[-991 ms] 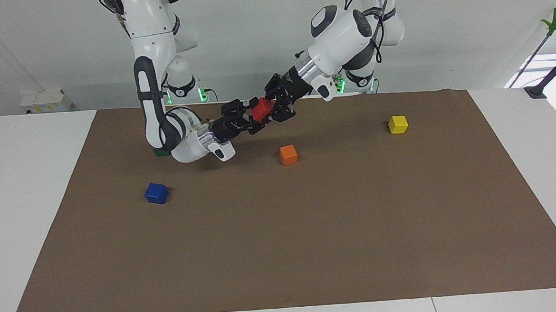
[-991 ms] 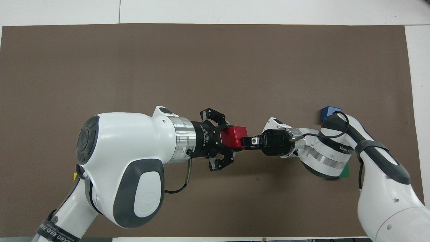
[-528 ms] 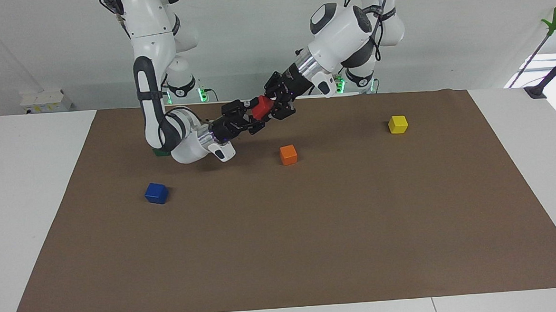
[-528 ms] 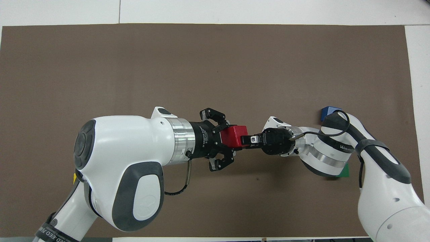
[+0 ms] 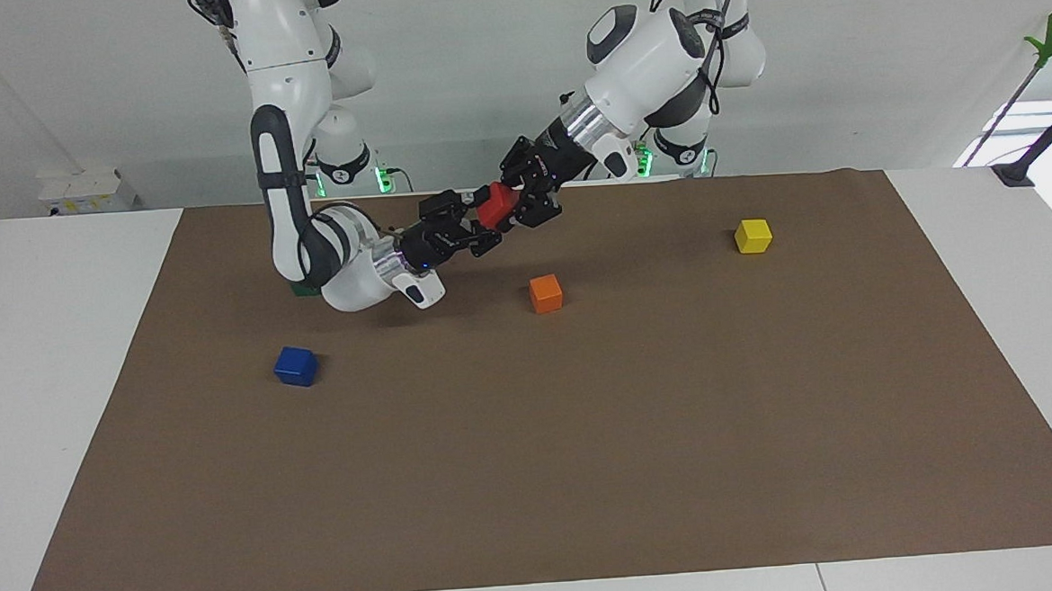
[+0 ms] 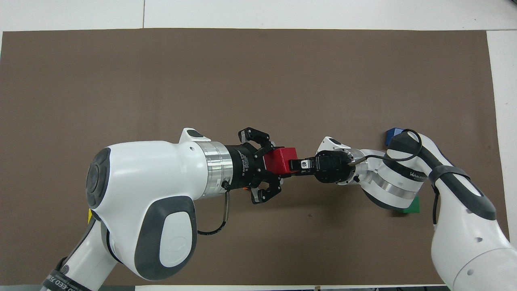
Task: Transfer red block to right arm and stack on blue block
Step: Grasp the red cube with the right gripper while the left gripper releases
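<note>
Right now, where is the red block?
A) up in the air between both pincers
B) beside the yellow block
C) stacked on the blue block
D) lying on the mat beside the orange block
A: the red block is off the mat, between the left pincer and the right pincer.

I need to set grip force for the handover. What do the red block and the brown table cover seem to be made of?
The red block: likely painted wood or hard plastic, given its crisp edges and even, slightly glossy colour; I cannot tell which. The brown table cover: probably matte paper or thin card, flat, unreflective, with a slightly wavy cut edge.
</note>
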